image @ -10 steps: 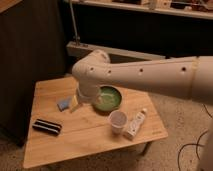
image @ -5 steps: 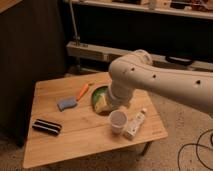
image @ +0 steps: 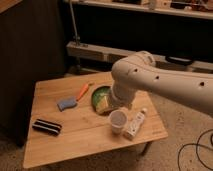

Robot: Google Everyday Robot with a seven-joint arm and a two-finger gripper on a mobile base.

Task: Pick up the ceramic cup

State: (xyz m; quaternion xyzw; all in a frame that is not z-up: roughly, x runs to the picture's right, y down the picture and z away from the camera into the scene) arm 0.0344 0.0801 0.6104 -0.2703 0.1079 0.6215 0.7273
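Observation:
The ceramic cup (image: 118, 121) is small, plain and white. It stands upright on the wooden table (image: 75, 145), right of centre, near the front edge. The big white arm (image: 165, 85) reaches in from the right and bends down over the table. My gripper (image: 120, 103) is at the arm's lower end, just behind and above the cup, over the right side of the green plate (image: 99, 97). It is mostly hidden by the arm. It is not touching the cup.
A white labelled bottle (image: 135, 125) lies right beside the cup. An orange carrot-like thing (image: 83, 91), a blue sponge (image: 66, 103) and a black flat object (image: 47, 126) lie on the left. A shelf and dark wall stand behind.
The arm has swung rightward across the table, uncovering the orange carrot-like thing and the plate's left side. Its lower end now sits just behind the cup. The objects have not moved.

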